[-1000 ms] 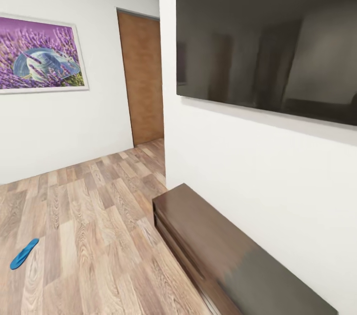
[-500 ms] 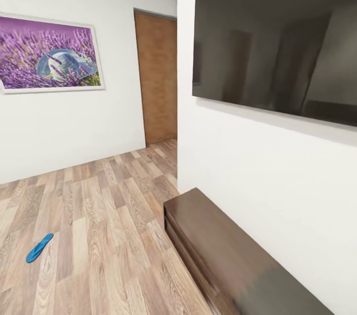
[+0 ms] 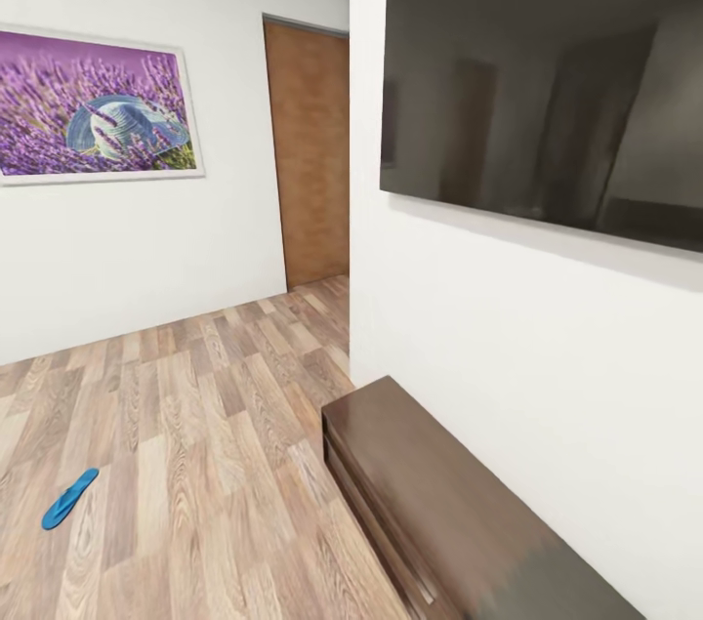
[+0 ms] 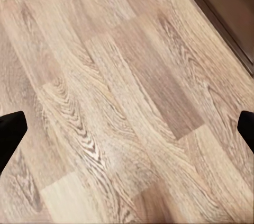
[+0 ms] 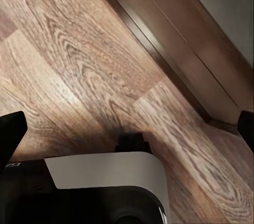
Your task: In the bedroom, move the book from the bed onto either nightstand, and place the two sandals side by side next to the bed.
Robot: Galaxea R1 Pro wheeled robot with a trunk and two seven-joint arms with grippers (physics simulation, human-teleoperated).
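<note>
A bedroom is seen from the head view. Both arms are pointed down toward the wood-plank floor (image 3: pixel 195 425). In the left wrist view, the left gripper (image 4: pixel 127 131) is spread wide, its two dark fingertips (image 4: pixel 10 134) seen at opposite edges of the picture, with nothing held between them and bare floor planks below. In the right wrist view, the right gripper (image 5: pixel 127 131) is likewise spread wide and empty, hanging over the floor beside the front edge of a long low dark cabinet (image 3: pixel 430 503); part of the robot's white and black body (image 5: pixel 106 187) is seen beneath it.

One blue sandal (image 3: pixel 69 498) is lying on the floor at the left of the head view, well apart from the cabinet. The cabinet is set against a white wall (image 3: pixel 508 356), and a large dark television screen (image 3: pixel 547 73) is mounted on that wall above it. On the far wall a framed picture (image 3: pixel 93 104) of purple lavender and a blue hat is hung, and a brown door (image 3: pixel 308 151) is seen to its right. Open floor lies between the sandal and the cabinet.
</note>
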